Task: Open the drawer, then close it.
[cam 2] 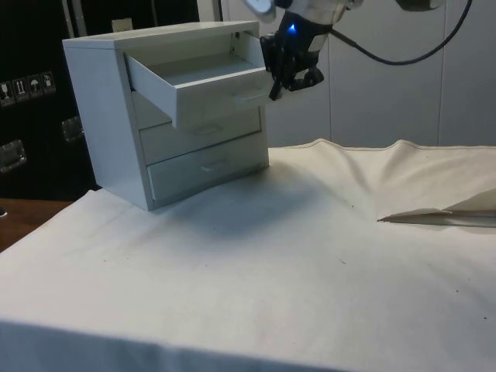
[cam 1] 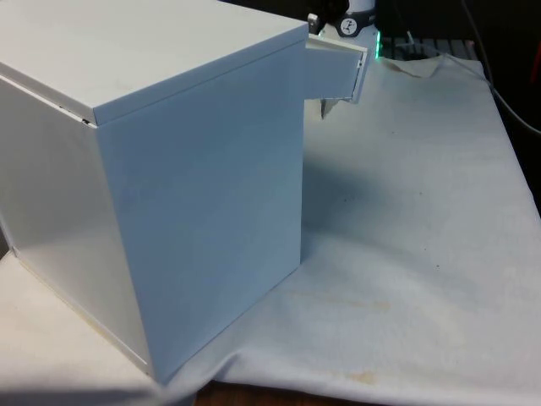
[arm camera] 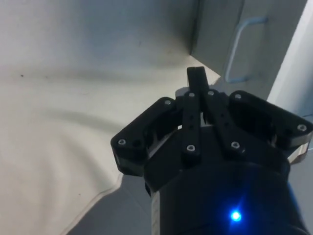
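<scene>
**Top drawer pulled out, tool at its front**

A white chest of drawers (cam 2: 116, 124) stands on the counter (cam 2: 256, 263), which is covered by a white cloth (cam 2: 403, 178). In the side view the chest sits toward ten o'clock from the picture's middle. It has four drawers stacked one above another. The top drawer (cam 2: 203, 84) is drawn well out and its visible inside is bare; the two middle drawers (cam 2: 205, 130) and the bottom drawer (cam 2: 208, 164) are pushed in flush.

The black tool (cam 2: 277, 87) hangs just beside the front panel of the top drawer, at its three o'clock end in the side view, above the cloth. In the wrist view its fingers (arm camera: 191, 107) are pressed together with nothing between them, and a drawer handle (arm camera: 243, 49) shows near them at about one o'clock
</scene>
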You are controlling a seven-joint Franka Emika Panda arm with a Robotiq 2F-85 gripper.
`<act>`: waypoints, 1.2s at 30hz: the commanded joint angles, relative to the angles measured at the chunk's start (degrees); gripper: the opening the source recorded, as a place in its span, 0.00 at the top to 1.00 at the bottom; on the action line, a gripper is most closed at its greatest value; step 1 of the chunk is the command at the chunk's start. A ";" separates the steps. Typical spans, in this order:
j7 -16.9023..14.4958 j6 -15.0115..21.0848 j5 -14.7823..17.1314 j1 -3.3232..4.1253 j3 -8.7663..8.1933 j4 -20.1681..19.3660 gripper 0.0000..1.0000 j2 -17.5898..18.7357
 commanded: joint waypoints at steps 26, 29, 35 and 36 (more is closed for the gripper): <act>6.99 -1.38 -4.98 -0.11 -0.34 6.88 1.00 6.70; 7.05 -1.38 -4.93 -0.11 -0.40 7.56 1.00 7.45; 7.56 -1.49 -4.76 -0.11 -0.69 9.80 1.00 9.63; 7.62 -1.55 -4.76 -0.11 -0.69 10.14 1.00 9.91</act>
